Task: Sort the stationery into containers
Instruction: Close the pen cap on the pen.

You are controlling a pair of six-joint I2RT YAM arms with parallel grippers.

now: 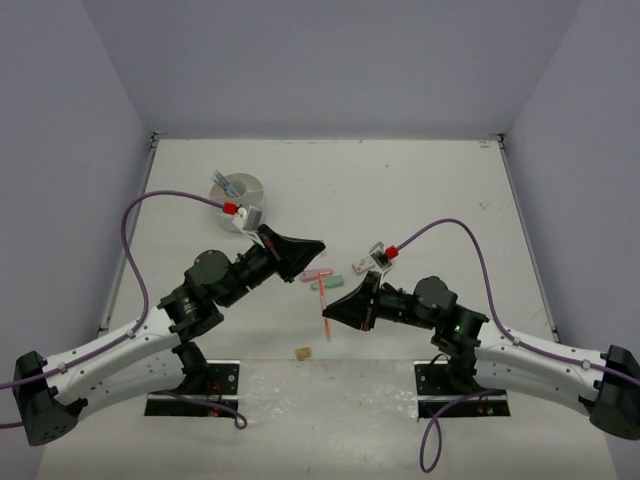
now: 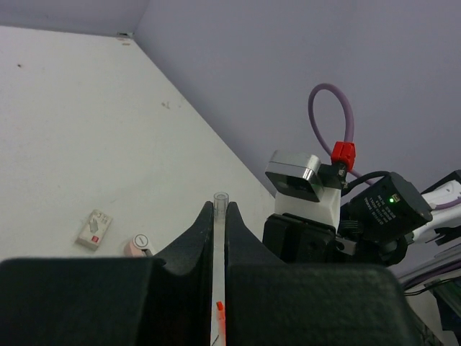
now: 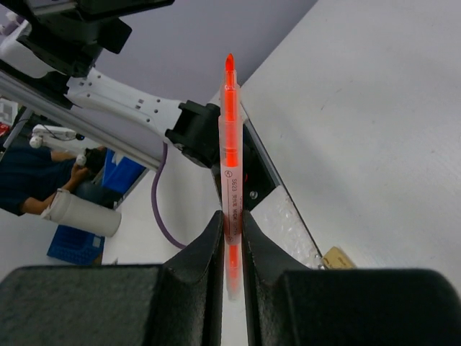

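Observation:
My right gripper is shut on a red pen with a translucent barrel, its bare tip pointing away from the jaws. From above, the red pen hangs from the right gripper over the table's middle. My left gripper is shut on a thin clear tube that looks like a pen cap. The left gripper hovers just up-left of the right one. The round white tub stands at the back left. On the table lie a pink piece, a green piece and a tan eraser.
A small pink-and-white piece lies by the right wrist. The left wrist view shows a white-and-red block and a pink round-ended piece on the table, with the right arm's camera close ahead. Walls enclose the table.

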